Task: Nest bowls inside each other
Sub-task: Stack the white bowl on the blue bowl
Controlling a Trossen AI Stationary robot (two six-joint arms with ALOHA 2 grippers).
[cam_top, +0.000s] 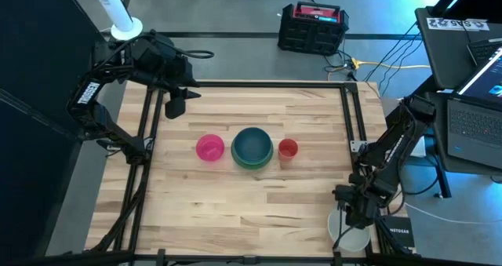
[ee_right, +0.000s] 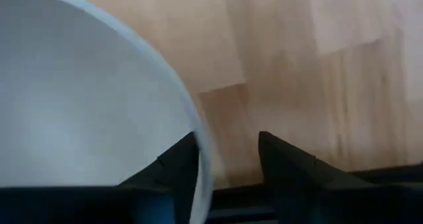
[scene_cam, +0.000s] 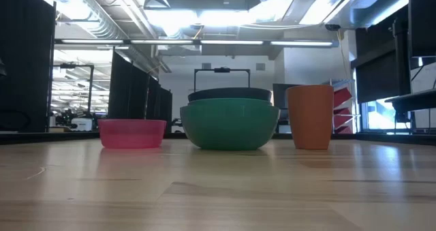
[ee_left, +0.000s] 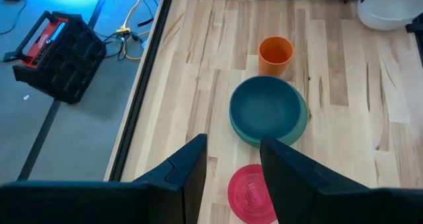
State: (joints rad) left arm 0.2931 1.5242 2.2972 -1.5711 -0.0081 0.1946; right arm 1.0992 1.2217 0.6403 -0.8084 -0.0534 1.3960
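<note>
A pink bowl (cam_top: 209,147) stands on its base at the table's middle. To its right a dark teal bowl (cam_top: 252,144) sits nested in a larger green bowl (scene_cam: 229,125). A red-orange cup (cam_top: 288,148) stands upright to the right of that stack. A white bowl (cam_top: 349,236) rests at the near right corner. My right gripper (ee_right: 228,158) is over it, pointing down, open, with the bowl's rim (ee_right: 195,135) running beside one finger (ee_right: 178,159) and the other finger (ee_right: 284,159) outside over the table. My left gripper (ee_left: 232,164) waits open, high above the far left. My right gripper comes at the white bowl's rim (ee_right: 195,135) from above, pointing down, one finger on the bowl's inner side and one outside it. Whether either finger touches the rim, I cannot tell. The bowl rests on the table.
Black frame rails (cam_top: 351,117) run along the table's left and right sides. A black and red case (cam_top: 312,27) lies on the floor beyond the far edge. Laptops (cam_top: 471,101) stand off the right side. Bare wood lies between the bowls and the near edge.
</note>
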